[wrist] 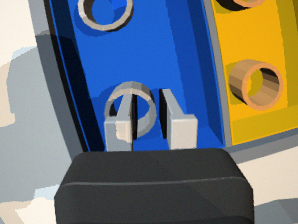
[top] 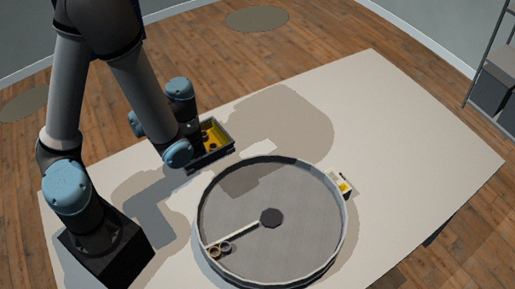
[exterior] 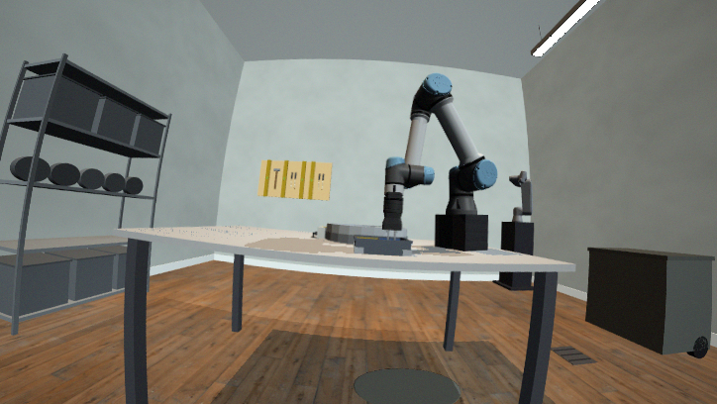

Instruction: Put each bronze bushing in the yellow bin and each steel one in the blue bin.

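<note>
Top: bronze bushing (top: 214,256) and steel bushing (top: 225,251) stood on the turntable (top: 305,242), axes vertical. Exterior: fingers (exterior: 394,234) pointed down. Wrist: fingers parted, pinching nothing; steel sleeve (wrist: 148,122) in blue bin (wrist: 150,55), opening upward, axis roughly vertical.

Workshop, with wall tool board (exterior: 294,179).

Two steel bushings, pale grey open rings, are in the blue bin (wrist: 150,65): one (wrist: 131,15) near the top of the wrist view, the other (wrist: 114,102) lower down (partly hidden). In the adjoining yellow bin (top: 218,133) (wrist: 250,40) are two bronze bushings, one (top: 204,135) (wrist: 241,6) cut off by the wrist view's edge, its neighbour (top: 213,146) (wrist: 239,86) a coppery sleeve. On the grey turntable (top: 297,243), a bronze bushing (top: 210,254) and a steel one (top: 230,249) sit side by side.
</note>
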